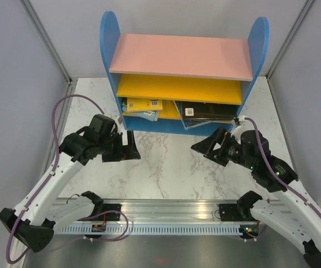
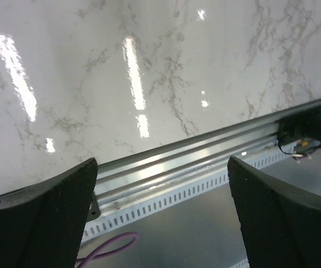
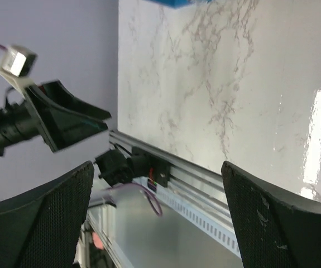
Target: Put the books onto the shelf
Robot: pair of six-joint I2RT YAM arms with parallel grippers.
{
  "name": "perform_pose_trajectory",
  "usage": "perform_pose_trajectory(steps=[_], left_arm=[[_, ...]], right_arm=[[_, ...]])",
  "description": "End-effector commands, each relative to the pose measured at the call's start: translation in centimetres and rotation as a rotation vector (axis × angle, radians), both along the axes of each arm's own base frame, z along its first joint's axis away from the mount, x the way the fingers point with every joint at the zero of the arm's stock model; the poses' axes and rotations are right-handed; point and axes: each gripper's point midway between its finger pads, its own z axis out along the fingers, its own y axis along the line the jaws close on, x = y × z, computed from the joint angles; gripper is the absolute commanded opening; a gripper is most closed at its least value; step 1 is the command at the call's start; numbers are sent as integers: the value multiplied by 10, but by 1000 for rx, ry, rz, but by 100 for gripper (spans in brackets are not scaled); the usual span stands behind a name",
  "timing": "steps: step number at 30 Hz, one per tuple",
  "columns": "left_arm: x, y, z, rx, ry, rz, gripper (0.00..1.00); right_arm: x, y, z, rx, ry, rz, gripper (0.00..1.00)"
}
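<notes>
Top external view: books [image 1: 144, 106] lie flat in the shelf's [image 1: 109, 56] bottom compartment, none visible on the worktop [image 1: 166, 164], my left pincer [image 1: 132, 147] and right pincer [image 1: 203, 149] both gape wide and empty, so placing looks finished and next I need only back away clear.

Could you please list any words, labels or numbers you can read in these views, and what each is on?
No text is legible.
On the yellow paperback, a white barcode sticker: too small to read.
On the black paperback, a white code sticker: too small to read.
</notes>
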Motion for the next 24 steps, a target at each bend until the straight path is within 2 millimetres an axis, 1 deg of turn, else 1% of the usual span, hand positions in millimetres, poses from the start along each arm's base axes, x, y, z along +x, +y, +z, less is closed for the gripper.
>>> perform_pose_trajectory(steps=[1,2,3,4,5,6,7,8,9,10,11,12,13,14,15,16,17,18,19,20,21,22,23,24], left_arm=[[25,29,11,155,-115,89,100],[28,28,12,156,-121,85,100],[30,27,12,161,-133,71,100],[33,26,10,166,-130,66,100],[38,32,8,201,-142,89,100],[42,37,7,222,-146,122,99],[50,50,5,286,-167,186,99],[54,58,5,307,-172,249,99],[58,64,7,325,-194,282,99],[62,73,6,354,-221,319,99],[64,76,13,341,-265,332,99],[74,73,21,308,-339,344,95],[75,82,11,338,-364,367,94],[75,91,23,315,-450,411,92],[83,97,31,306,-531,463,91],[82,118,16,381,-575,528,89],[76,131,25,393,-666,544,89],[75,138,25,411,-724,549,86],[82,139,13,410,-792,549,85],[81,143,11,462,-853,497,84],[77,146,26,419,-961,513,86],[80,144,14,418,-1010,498,88],[78,147,16,409,-1042,512,91],[78,150,11,412,-1038,547,93]], right_arm=[[-15,29,16,-51,-109,214,98],[-16,36,20,-68,-125,236,98],[-27,53,11,-117,-129,323,98],[-33,61,8,-150,-135,353,98],[-39,68,12,-187,-150,382,98],[-50,83,-2,-277,-169,429,98],[-56,89,-4,-323,-184,443,98],[-61,95,2,-352,-206,449,98],[-76,109,-4,-399,-235,492,98],[-82,116,-2,-408,-260,509,98],[-87,123,6,-392,-285,517,98],[-97,129,6,-395,-301,541,98],[-94,130,11,-398,-325,511,98],[-95,131,22,-381,-348,498,98],[-100,130,29,-372,-374,492,98],[-96,128,34,-377,-394,463,98],[-96,127,40,-378,-407,450,98],[-95,128,38,-401,-412,444,98],[-103,130,38,-418,-431,466,98],[-102,129,39,-462,-467,458,98],[-117,135,30,-505,-493,506,98],[-122,137,27,-535,-519,517,98],[-120,136,26,-579,-561,492,98],[-128,137,20,-620,-591,496,98]])
